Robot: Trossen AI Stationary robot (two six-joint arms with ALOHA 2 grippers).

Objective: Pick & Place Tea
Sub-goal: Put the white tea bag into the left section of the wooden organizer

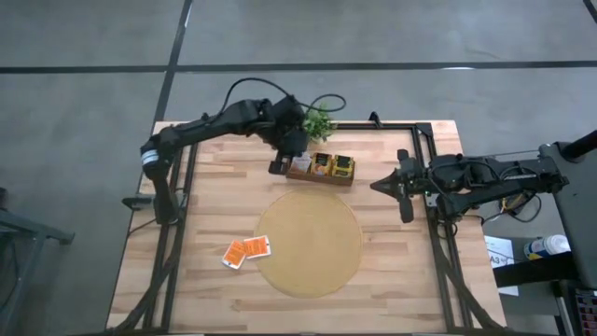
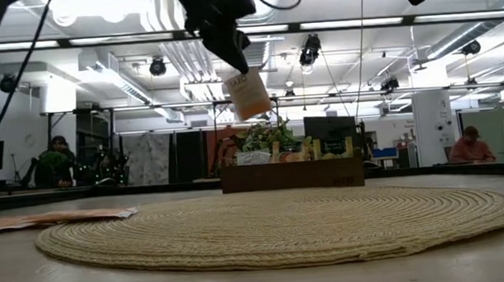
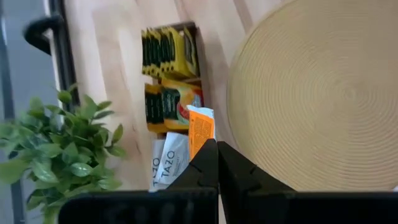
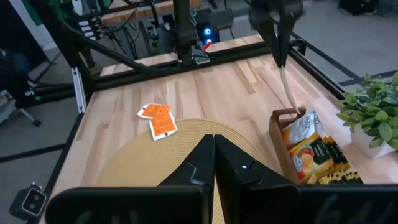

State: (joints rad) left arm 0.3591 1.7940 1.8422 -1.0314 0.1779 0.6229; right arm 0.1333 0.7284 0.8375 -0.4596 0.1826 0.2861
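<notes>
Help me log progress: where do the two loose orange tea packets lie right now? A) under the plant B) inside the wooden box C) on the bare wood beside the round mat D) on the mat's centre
C: the high view shows the orange packets flat on the wood just off the round mat.

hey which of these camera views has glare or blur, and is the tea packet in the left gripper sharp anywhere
Low view: ceiling lights glare; near mat soft; packet fairly clear. Left wrist view: packet sharp, plant slightly soft. High view: even light, packet hidden under left gripper. Right wrist view: slightly soft.
</notes>
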